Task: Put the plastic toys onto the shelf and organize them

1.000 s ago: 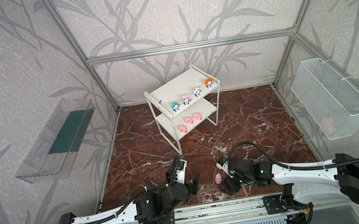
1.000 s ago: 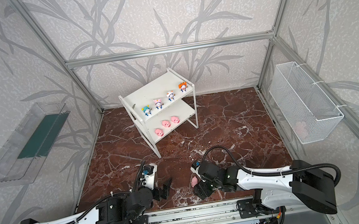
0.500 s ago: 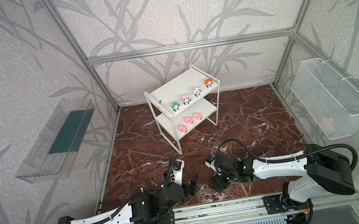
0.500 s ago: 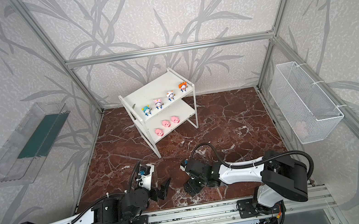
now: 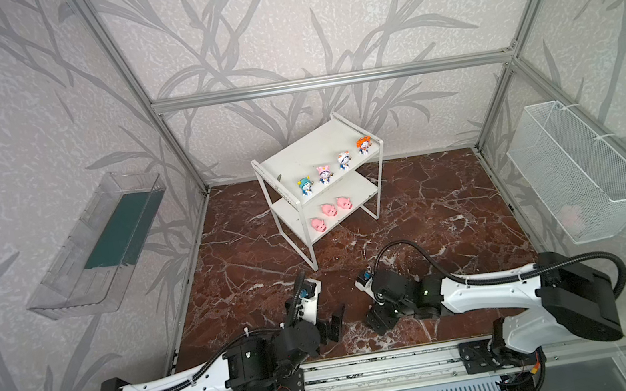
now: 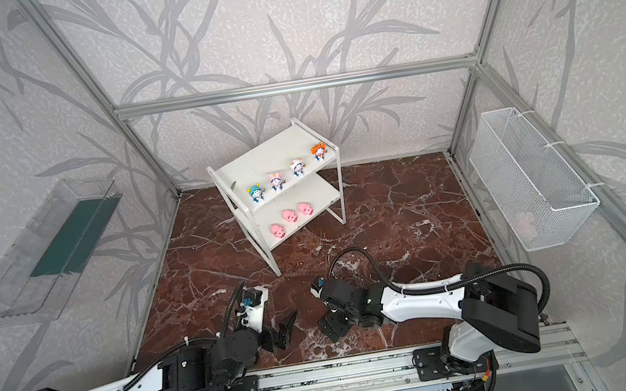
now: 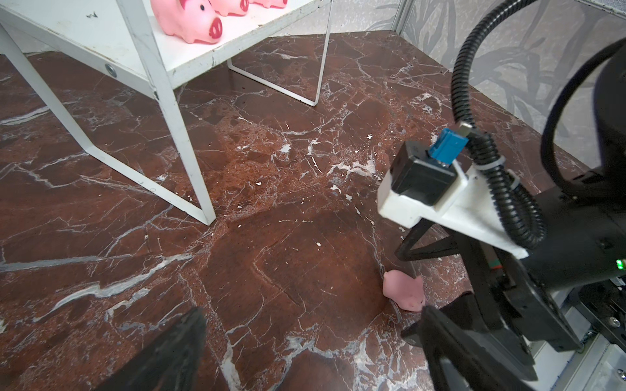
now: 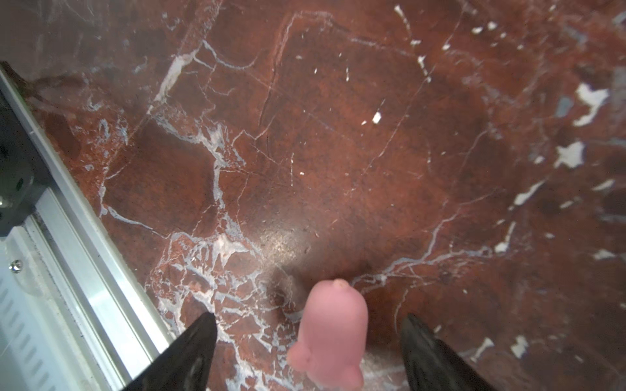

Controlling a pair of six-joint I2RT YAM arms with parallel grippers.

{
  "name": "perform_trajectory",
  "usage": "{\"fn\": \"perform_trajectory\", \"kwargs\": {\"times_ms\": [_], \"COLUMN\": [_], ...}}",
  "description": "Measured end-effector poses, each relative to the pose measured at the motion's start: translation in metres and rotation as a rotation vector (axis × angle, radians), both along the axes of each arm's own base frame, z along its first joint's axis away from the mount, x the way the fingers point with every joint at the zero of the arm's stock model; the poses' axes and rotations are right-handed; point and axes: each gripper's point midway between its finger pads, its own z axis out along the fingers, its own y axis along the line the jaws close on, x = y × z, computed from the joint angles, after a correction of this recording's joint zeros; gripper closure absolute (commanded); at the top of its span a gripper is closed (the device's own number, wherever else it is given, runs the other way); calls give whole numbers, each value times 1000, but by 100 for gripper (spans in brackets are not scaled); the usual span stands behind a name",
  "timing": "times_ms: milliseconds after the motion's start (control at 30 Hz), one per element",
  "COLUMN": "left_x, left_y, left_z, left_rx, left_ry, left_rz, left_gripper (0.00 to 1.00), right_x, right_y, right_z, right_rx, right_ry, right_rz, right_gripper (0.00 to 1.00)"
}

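We note right pincer [image 8: 308,320] spread astride the stray pig [image 8: 330,335], ready to pinch; left pincer [image 5: 333,325] spread, idle.

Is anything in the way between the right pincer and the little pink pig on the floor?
No, nothing visible. The right pincer is open, and the pig is on the bare floor right between its two fingers.

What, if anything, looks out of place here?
One small pink plastic pig lies on the red-brown marble floor, straddled by the open right gripper, which does not touch it. The three matching pigs sit on the lower board of the white two-tier shelf. Nothing looks spilled or damaged.
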Motion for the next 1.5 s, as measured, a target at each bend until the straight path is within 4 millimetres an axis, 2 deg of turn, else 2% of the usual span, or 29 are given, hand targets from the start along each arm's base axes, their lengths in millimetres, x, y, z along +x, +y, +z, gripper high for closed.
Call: {"fn": "perform_trajectory", "kwargs": {"times_ms": [233, 367, 1100, 1367, 1500], "left_x": [0, -1, -1, -1, 0], "left_y": [2, 2, 2, 2, 1], "left_z": [-1, -1, -3, -5, -7], "left_rx": [-6, -6, 4, 11, 24], "left_ry": [-2, -1, 2, 3, 5], "left_rz": [-1, -1, -1, -1, -1], "left_gripper": [1, 1, 1, 1, 1], "right_x": [-14, -19, -5, -2, 2], "right_y": [-16, -19, -13, -15, -18], "right_z": [-15, -20, -24, -24, -15], "right_rx": [-63, -91, -105, -114, -109], "right_ry": [-17, -43, -148, -164, -194], "right_rz": [-1, -2, -79, -90, -104], "right_gripper": [26, 32, 62, 65, 69]}}
